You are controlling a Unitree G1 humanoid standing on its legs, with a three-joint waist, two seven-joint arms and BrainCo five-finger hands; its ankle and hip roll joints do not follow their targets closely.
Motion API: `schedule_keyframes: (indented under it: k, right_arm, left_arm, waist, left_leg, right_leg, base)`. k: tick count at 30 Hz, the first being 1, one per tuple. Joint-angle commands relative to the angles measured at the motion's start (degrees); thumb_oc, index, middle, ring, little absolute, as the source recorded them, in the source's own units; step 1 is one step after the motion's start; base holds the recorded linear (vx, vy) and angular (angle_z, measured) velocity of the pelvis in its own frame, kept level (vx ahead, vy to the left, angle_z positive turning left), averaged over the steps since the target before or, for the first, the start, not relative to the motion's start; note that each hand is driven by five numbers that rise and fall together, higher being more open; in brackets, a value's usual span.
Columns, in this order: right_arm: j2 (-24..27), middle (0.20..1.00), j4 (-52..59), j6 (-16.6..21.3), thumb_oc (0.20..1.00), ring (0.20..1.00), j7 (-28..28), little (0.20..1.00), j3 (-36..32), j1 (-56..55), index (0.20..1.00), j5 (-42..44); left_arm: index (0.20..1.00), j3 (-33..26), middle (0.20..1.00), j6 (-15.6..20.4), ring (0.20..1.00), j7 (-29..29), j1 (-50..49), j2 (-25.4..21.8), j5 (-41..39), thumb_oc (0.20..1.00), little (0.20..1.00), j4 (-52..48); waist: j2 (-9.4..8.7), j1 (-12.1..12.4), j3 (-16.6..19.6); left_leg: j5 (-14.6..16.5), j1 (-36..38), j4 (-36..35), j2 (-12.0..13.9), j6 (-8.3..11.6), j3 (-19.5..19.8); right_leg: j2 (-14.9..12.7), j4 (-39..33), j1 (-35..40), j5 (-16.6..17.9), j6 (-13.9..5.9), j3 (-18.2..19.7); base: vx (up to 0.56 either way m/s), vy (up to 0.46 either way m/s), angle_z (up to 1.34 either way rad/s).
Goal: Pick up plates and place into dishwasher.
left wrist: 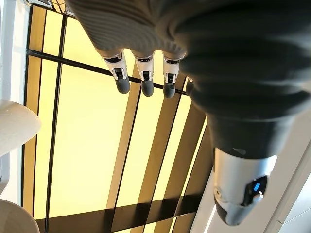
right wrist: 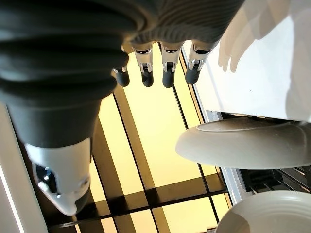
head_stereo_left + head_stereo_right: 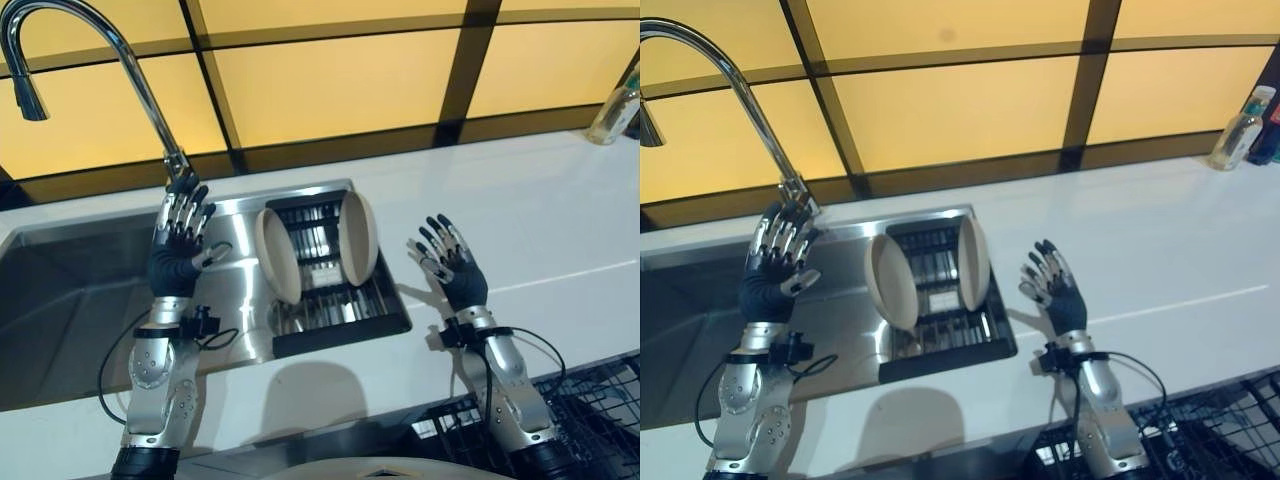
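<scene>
right hand [image 2: 160, 29]: fingers straight | two plates [image 2: 243, 145] beyond | yellow tiled wall [image 2: 160, 145]

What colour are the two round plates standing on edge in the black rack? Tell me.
Both round plates are beige, clearest in the left eye view.

Two plates [image 3: 278, 255] [image 3: 358, 238] (one faucet [image 3: 110, 60])
</scene>
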State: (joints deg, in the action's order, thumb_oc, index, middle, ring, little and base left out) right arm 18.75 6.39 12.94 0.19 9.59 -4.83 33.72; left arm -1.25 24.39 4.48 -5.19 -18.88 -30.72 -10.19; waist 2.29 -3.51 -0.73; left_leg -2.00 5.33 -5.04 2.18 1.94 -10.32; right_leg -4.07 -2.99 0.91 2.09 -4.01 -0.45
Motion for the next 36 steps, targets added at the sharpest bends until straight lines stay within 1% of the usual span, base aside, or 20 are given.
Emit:
schedule_keyframes:
  k: [1, 4, 7, 9, 14, 17, 20, 22, 27, 28, 32, 36]
  right_arm:
    - [-1.1, 1.0, 6.1, 4.5, 1.0, 1.0, -1.0, 1.0, -0.3, 2.3, 1.0, 0.6]
    - [-1.0, 1.0, 6.3, 4.5, 1.0, 1.0, -0.9, 1.0, -0.7, 2.0, 1.0, 0.5]
    - [-0.8, 1.0, 6.2, 4.5, 1.0, 1.0, -0.4, 1.0, -1.0, 1.9, 1.0, 0.5]
    - [-0.6, 1.0, 6.2, 4.3, 1.0, 1.0, -0.2, 1.0, -0.9, 2.0, 1.0, 0.8]
    - [-0.7, 1.0, 6.2, 3.9, 1.0, 1.0, 0.4, 1.0, -0.4, 2.4, 1.0, 1.1]
    - [-0.6, 1.0, 6.2, 3.7, 1.0, 1.0, 0.3, 1.0, 0.0, 2.6, 1.0, 1.2]
    - [-0.3, 1.0, 6.1, 3.6, 1.0, 1.0, 0.1, 1.0, 0.4, 3.0, 1.0, 1.5]
    - [-0.1, 1.0, 5.7, 3.3, 1.0, 1.0, 0.0, 1.0, 0.9, 3.7, 1.0, 1.5]
    - [0.8, 1.0, 4.9, 2.6, 1.0, 1.0, 0.0, 1.0, 1.6, 4.6, 1.0, 1.9]
    - [0.9, 1.0, 4.7, 2.4, 1.0, 1.0, 0.2, 1.0, 1.6, 4.7, 1.0, 2.1]
    - [1.3, 1.0, 4.8, 1.3, 1.0, 1.0, 0.8, 1.0, 1.1, 4.7, 1.0, 2.5]
    - [1.5, 1.0, 4.5, 0.9, 1.0, 1.0, 1.8, 1.0, 1.1, 4.8, 1.0, 2.4]
  left_arm:
    - [1.0, -0.5, 1.0, 2.3, 1.0, -1.2, 0.5, -3.6, -0.2, 1.0, 1.0, -4.7]
    - [1.0, -0.7, 1.0, 2.6, 1.0, 0.2, 0.5, -3.6, -3.3, 1.0, 1.0, -4.9]
    - [1.0, -0.7, 1.0, 3.7, 1.0, 0.8, -0.1, -3.4, -3.6, 1.0, 1.0, -5.1]
    - [1.0, -0.7, 1.0, 4.2, 1.0, 0.7, -0.4, -3.4, -3.1, 1.0, 1.0, -5.1]
    - [1.0, -0.6, 1.0, 4.1, 1.0, 1.2, 0.0, -3.3, -2.6, 1.0, 1.0, -4.9]
    - [1.0, -0.7, 1.0, 4.2, 1.0, 0.7, 0.5, -4.0, 1.5, 1.0, 1.0, -4.9]
    - [1.0, -0.7, 1.0, 5.5, 1.0, -0.2, 1.8, -5.9, 7.8, 1.0, 1.0, -5.0]
    - [1.0, -1.1, 1.0, 5.6, 1.0, -2.3, 3.5, -7.8, 13.0, 1.0, 1.0, -5.0]
    - [1.0, -2.3, 1.0, 4.0, 1.0, -6.5, 8.0, -15.0, 22.8, 1.0, 1.0, -3.1]
    - [1.0, -2.6, 1.0, 3.8, 1.0, -7.0, 9.0, -16.5, 23.7, 1.0, 1.0, -2.2]
    - [1.0, -3.3, 1.0, 3.8, 1.0, -6.6, 11.5, -20.8, 28.0, 1.0, 1.0, 0.4]
    - [1.0, -2.1, 1.0, 2.8, 1.0, -2.0, 14.0, -24.8, 30.1, 1.0, 1.0, 2.4]
  waist:
    - [-2.27, 0.7, 0.3]
    - [-2.45, 0.7, 0.4]
    - [-2.55, 0.9, 0.2]
    - [-2.6, 1.0, 0.1]
    - [-2.61, 1.0, 0.1]
    - [-2.46, 0.9, 0.1]
    - [-2.17, 0.6, 0.1]
    - [-1.79, 0.3, 0.3]
    - [-1.17, -0.7, 0.9]
    - [-1.07, -1.0, 1.1]
    - [-0.44, -2.0, 1.4]
    - [0.28, -2.8, 1.3]
  left_leg:
    - [3.4, -3.0, 0.8, 0.2, -0.72, 4.3]
    - [3.4, -3.0, 0.7, 0.4, -0.7, 4.4]
    - [3.2, -3.2, 0.9, 0.6, -0.54, 4.6]
    - [3.2, -3.2, 0.9, 0.6, -0.5, 4.8]
    - [3.1, -3.2, 0.9, 0.8, -0.38, 4.8]
    - [3.0, -3.2, 1.0, 0.8, -0.32, 4.9]
    - [2.9, -3.1, 0.9, 0.8, -0.28, 4.7]
    - [2.8, -2.8, 0.8, 0.9, -0.24, 4.5]
    - [2.7, -2.4, 0.6, 1.0, -0.04, 3.9]
    - [2.6, -2.3, 0.6, 1.0, -0.03, 3.6]
    - [2.4, -2.2, 0.7, 1.0, -0.11, 2.8]
    - [2.5, -2.0, 0.8, 0.9, -0.28, 2.2]
  right_leg:
    - [-3.4, 2.6, -0.8, -1.2, -4.32, -3.4]
    - [-3.3, 2.2, -0.6, -1.2, -4.28, -3.3]
    - [-3.2, 2.3, -0.7, -1.2, -4.16, -3.2]
    - [-3.1, 2.2, -0.6, -1.2, -4.1, -3.3]
    - [-3.1, 2.4, -0.4, -1.5, -4.0, -3.2]
    - [-3.1, 2.8, -0.5, -1.8, -4.0, -3.1]
    - [-3.2, 2.9, -0.4, -1.8, -4.09, -3.0]
    - [-3.3, 2.9, -0.3, -1.9, -4.25, -3.0]
    - [-3.4, 2.6, -0.2, -1.7, -4.6, -2.5]
    - [-3.4, 2.5, -0.2, -1.6, -4.69, -2.3]
    - [-3.4, 2.4, -0.4, -1.3, -4.86, -1.3]
    - [-3.4, 2.5, -0.6, -1.3, -5.01, -0.7]
  base:
    - [0.0, 0.0, 0.0]
    - [0.0, 0.0, 0.0]
    - [0.0, 0.0, 0.0]
    - [0.0, 0.0, 0.0]
    - [0.0, 0.0, 0.0]
    - [0.0, 0.0, 0.0]
    - [0.0, 0.0, 0.0]
    - [0.0, 0.0, 0.0]
    - [0.0, 0.0, 0.0]
    - [0.0, 0.0, 0.0]
    - [0.02, 0.017, -0.06]
    - [0.01, 0.006, 0.0]
